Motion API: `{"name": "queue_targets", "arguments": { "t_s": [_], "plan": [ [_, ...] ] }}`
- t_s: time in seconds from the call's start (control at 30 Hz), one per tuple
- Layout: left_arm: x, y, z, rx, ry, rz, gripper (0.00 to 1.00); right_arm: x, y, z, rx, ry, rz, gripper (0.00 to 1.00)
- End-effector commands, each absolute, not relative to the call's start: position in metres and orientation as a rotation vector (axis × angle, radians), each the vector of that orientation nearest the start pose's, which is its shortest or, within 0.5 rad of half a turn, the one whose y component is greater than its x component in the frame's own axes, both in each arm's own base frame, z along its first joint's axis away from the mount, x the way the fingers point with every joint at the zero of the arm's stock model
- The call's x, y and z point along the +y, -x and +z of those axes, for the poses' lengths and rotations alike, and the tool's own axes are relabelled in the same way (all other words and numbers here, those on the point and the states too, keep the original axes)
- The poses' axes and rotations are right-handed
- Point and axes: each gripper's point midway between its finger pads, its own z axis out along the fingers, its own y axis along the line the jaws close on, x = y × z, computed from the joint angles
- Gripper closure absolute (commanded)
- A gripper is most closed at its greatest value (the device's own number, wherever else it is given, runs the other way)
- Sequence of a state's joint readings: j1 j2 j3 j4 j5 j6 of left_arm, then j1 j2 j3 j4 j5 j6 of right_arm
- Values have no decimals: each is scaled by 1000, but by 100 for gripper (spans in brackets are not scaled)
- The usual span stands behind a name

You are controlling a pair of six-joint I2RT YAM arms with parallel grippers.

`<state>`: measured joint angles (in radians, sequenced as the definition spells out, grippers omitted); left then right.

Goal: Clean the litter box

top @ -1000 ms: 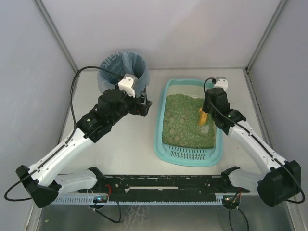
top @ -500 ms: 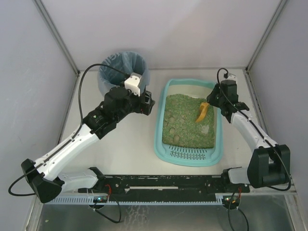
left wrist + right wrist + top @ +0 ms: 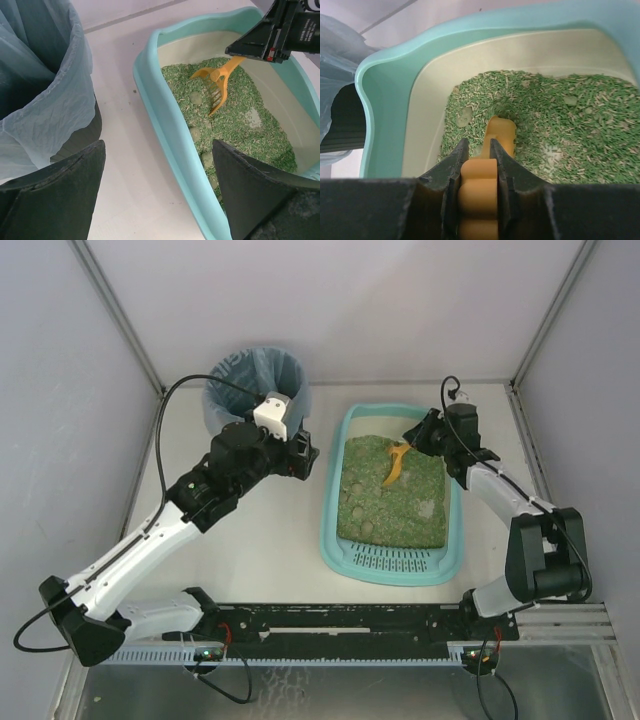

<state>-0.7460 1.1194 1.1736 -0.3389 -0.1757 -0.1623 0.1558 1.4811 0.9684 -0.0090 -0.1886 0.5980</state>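
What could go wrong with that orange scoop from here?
The scoop, pinched only at its handle by the right gripper, might twist while digging. Clumps could fall on the table on the way to the bin. The open left gripper isn't steadying the litter box, so it may slide.

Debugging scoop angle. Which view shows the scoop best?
Left wrist: the scoop shows whole from the side, handle to tines, tilted into the litter box. Top external shows it whole but small. Right wrist sees it end-on, clamped in the right gripper, tines not visible.
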Motion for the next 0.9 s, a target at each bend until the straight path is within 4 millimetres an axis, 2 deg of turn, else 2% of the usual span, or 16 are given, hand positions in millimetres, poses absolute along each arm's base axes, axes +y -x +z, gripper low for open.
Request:
{"name": "queue_targets", "arguments": {
  "t_s": [0.0,0.47,0.63,0.87],
  "plan": [
    [-231,-289,321,1789,-424,-454,9,168,-395,131,2231,-335,831,100],
    [-231,-289,321,1792,-426,-454,10,198,-386,145,2092,-312,1144,100],
    [-230,-289,321,1792,-423,-448,10,186,-384,163,2026,-338,1107,100],
    [-230,-289,321,1793,-426,-447,9,154,-374,179,1947,-428,1071,100]
  ]
}}
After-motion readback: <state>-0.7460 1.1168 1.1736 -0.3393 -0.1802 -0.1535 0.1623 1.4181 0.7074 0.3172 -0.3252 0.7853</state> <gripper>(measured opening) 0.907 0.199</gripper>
